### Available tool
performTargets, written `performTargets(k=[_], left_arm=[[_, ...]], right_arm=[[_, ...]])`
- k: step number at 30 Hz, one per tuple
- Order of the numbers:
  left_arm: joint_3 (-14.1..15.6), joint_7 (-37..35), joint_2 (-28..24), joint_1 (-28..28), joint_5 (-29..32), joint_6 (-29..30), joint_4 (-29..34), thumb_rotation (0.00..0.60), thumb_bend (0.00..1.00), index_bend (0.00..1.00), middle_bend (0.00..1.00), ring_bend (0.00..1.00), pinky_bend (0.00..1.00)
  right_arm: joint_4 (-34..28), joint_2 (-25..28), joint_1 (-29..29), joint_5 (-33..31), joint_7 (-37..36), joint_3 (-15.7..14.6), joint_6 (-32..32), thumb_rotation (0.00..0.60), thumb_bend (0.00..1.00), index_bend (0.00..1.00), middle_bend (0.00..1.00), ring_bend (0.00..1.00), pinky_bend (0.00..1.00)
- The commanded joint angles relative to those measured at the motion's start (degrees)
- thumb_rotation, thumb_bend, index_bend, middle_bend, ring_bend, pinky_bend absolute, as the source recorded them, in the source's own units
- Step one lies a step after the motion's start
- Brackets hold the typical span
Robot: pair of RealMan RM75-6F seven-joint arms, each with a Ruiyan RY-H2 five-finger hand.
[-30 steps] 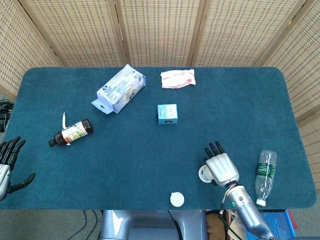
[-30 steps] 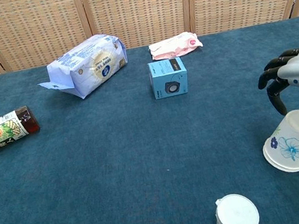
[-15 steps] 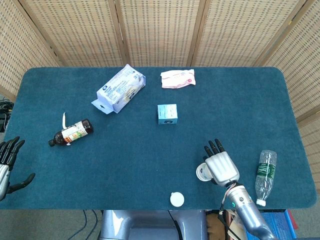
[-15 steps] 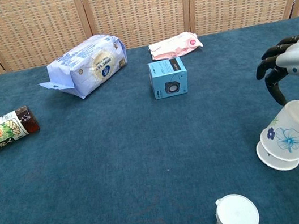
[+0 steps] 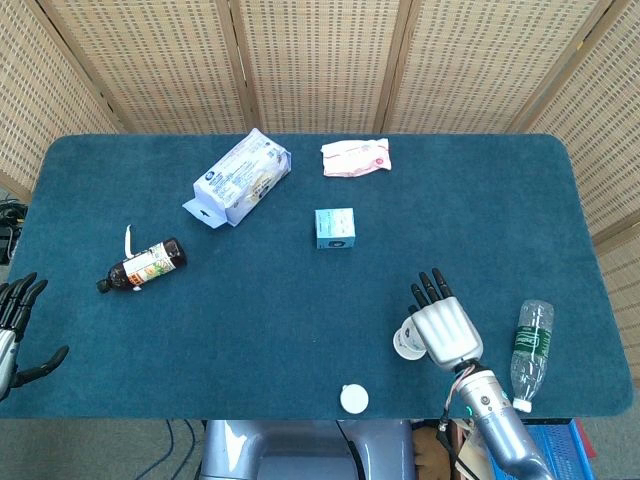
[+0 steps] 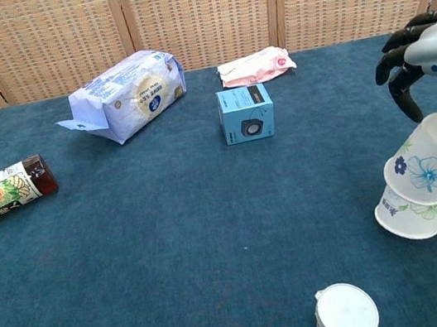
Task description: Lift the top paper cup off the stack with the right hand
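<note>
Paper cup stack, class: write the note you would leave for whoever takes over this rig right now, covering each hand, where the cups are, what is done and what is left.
Right hand: grips the top paper cup near its upturned base, fingers over it.
Left hand: off the table's left edge, fingers apart, holding nothing.
Cups: upside down and tilted near the table's front right. The top cup has slid partway up the lower cup but still overlaps it; whether the lower cup touches the table is unclear.
A white lidded tub stands alone at the front edge.
Done: grasp made, separation begun.
Left: lift until the top cup clears the lower one.
</note>
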State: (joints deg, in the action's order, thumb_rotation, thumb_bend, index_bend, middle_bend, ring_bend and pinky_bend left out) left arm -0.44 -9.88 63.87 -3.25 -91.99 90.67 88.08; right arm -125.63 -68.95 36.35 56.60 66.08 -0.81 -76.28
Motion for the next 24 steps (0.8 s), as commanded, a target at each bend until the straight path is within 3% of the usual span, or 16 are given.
performTargets(k=[1,7,18,24], left_arm=[[0.0,-0.3,-0.1,0.1,-0.2,0.4,0.1,0.6,0.27,0.0,0.0,0.0,0.0],[0.0,-1.0,-0.4,0.3,-0.4,1.0,0.0,0.6,0.27,0.0,0.0,0.0,0.0],[-0.1,-1.6,-0.6,0.4,-0.6,1.3,-0.1,0.6,0.27,0.0,0.0,0.0,0.0],[-0.1,-1.5,-0.5,0.5,-0.7,1.5,-0.1,0.6,0.27,0.0,0.0,0.0,0.0]], right_arm=[[-4.6,2.5,1.6,0.5,7.8,-0.1,-2.8,0.6,0.17,0.49,0.19,0.0,0.0],[-9.4,2.7,3.1,-1.4,15.1,0.3,-5.8,0.6,0.17,0.49,0.19,0.0,0.0],[-9.4,1.1,4.6,-1.3,19.2,0.4,-7.6,0.6,0.17,0.5,0.19,0.0,0.0],[-9.3,1.3,6.3,-6.9,20.5,2.1,-7.8,0.6,0.17,0.5,0.19,0.0,0.0]])
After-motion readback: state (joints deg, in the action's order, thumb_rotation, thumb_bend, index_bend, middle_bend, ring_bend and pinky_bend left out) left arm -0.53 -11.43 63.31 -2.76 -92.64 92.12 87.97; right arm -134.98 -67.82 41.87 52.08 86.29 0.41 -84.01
